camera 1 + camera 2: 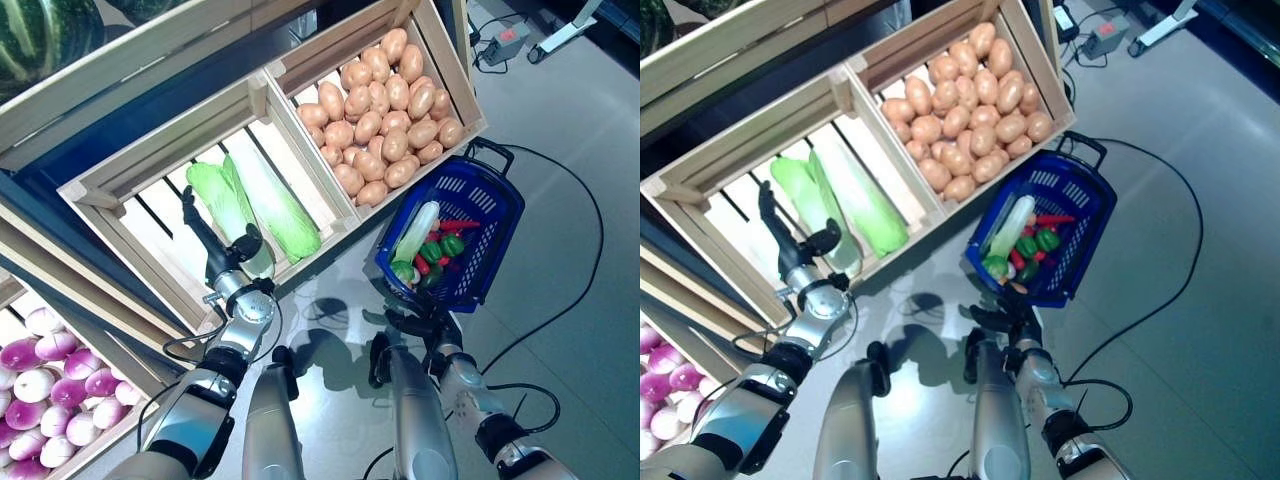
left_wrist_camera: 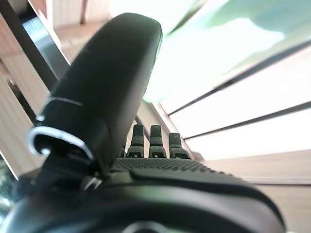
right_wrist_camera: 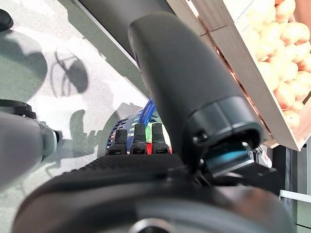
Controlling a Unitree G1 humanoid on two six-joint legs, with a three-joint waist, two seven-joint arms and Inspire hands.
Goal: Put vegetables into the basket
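Two long pale-green cabbages (image 1: 272,205) lie in the slatted wooden crate (image 1: 100,190). My left hand (image 1: 215,250) reaches into that crate with straight fingers, its thumb right beside the left cabbage (image 1: 222,200); it holds nothing. In the left wrist view the hand (image 2: 146,194) shows its thumb raised, with pale green cabbage (image 2: 228,34) past it. The blue basket (image 1: 500,190) stands on the floor and holds a cabbage (image 1: 416,232), green peppers (image 1: 452,245) and red peppers (image 1: 460,225). My right hand (image 1: 425,323) hovers empty just short of the basket's near edge.
A crate of potatoes (image 1: 385,100) sits beside the cabbage crate, above the basket. A bin of purple-white turnips (image 1: 45,370) lies at the lower left. A striped melon (image 1: 40,35) rests on the shelf at the top left. Grey floor spreads to the right of the basket.
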